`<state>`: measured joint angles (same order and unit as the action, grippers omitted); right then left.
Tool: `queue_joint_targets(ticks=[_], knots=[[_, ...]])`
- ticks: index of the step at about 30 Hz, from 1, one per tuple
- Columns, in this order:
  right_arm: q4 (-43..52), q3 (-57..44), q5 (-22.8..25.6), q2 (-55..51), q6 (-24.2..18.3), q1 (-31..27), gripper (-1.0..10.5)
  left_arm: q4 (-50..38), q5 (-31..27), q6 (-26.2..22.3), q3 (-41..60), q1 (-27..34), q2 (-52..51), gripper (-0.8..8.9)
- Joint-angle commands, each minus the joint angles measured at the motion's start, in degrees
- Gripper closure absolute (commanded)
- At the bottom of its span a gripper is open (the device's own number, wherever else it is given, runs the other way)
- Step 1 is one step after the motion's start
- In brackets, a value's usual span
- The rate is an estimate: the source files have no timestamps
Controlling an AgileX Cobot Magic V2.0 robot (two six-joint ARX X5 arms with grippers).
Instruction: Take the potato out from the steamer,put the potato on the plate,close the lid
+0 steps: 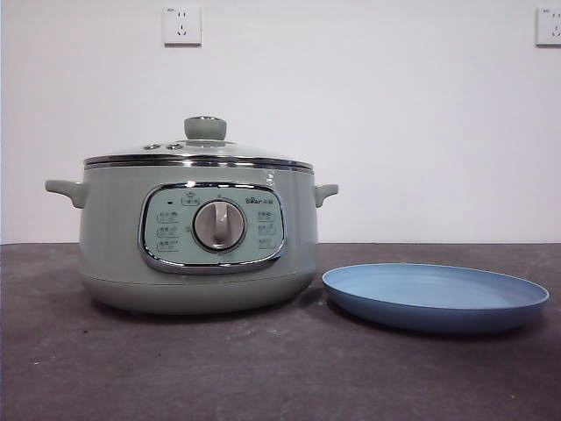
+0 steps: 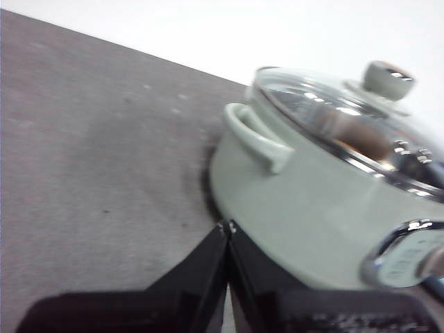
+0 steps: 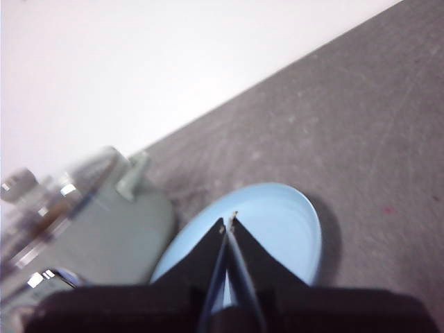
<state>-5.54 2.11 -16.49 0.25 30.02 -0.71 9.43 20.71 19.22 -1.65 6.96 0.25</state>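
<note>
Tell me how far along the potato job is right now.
Nothing looks done. The lid sits on the steamer, a brownish shape, probably the potato, shows through the glass, and the plate is bare. Left gripper and right gripper are shut, holding nothing. Every step remains.

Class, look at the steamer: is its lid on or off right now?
On. The lid sits flat on the steamer, its chrome rim meeting the pot's top edge all round; the knob points straight up.

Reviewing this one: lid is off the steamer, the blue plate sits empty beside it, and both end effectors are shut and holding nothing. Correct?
Not quite: the lid is on the steamer, as the front view shows. The rest holds: the plate sits empty beside it, and the left end effector and right end effector are shut, holding nothing.
</note>
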Motion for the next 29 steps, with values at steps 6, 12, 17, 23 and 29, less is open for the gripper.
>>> queue_joint_targets(ticks=[6,12,17,23,29], knots=[[1.0,9.6,-0.2,4.6,0.0,0.1,9.6,1.0,0.8,3.5,-9.9,0.2,1.2,8.22],[-3.0,21.1,-6.2,14.9,-4.9,0.1,9.6,6.9,7.6,0.5,-20.2,0.2,9.0,8.22],[-13.9,34.1,-14.8,25.9,-11.9,0.1,9.6,12.5,15.6,-5.0,-29.7,0.2,17.7,8.22],[-29.8,48.5,-23.0,37.4,-22.3,0.2,9.6,20.1,22.8,-12.6,-40.0,0.1,26.9,8.22],[-45.7,58.5,-24.1,45.4,-33.1,2.4,9.6,31.9,27.8,-20.7,-48.0,0.1,33.7,8.22]])
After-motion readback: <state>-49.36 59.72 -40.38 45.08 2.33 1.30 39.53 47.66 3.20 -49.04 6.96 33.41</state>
